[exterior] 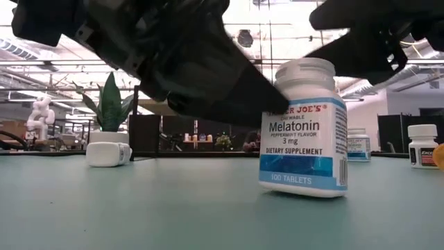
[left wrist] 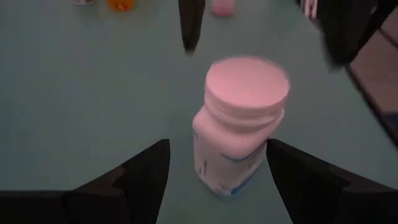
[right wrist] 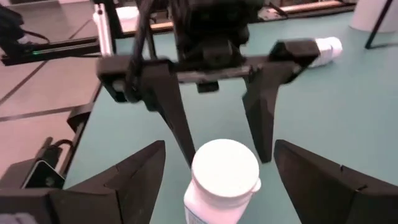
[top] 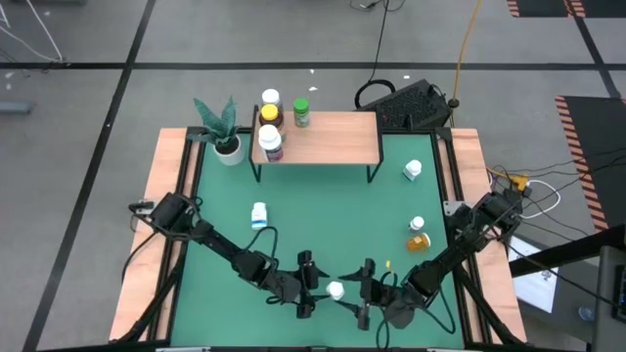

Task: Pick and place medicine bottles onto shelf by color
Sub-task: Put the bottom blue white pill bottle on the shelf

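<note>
A white Melatonin bottle [top: 335,290] with a white cap stands upright on the green table near its front edge; it also shows in the low view [exterior: 303,128]. My left gripper [top: 309,284] is open at the bottle's left, and its fingertips only come up to the near side of the bottle [left wrist: 239,124]. My right gripper [top: 366,290] is open at the bottle's right, facing the left one, with the bottle [right wrist: 224,177] between its fingers. The shelf [top: 333,139] stands at the far side. It carries a yellow-capped amber bottle [top: 269,114], a white one [top: 271,145] and a green one [top: 301,110]. My left gripper has one finger [left wrist: 292,177] close against the bottle's side [left wrist: 264,146], coming slanted downward from the table's left. I cannot tell whether it touches. The bottle stands upright on the table.
A white bottle [top: 258,215] lies on the table left of centre. A white bottle [top: 412,170], a white-capped one [top: 417,225] and an orange one [top: 419,242] are on the right side. A potted plant [top: 227,147] stands by the shelf's left end.
</note>
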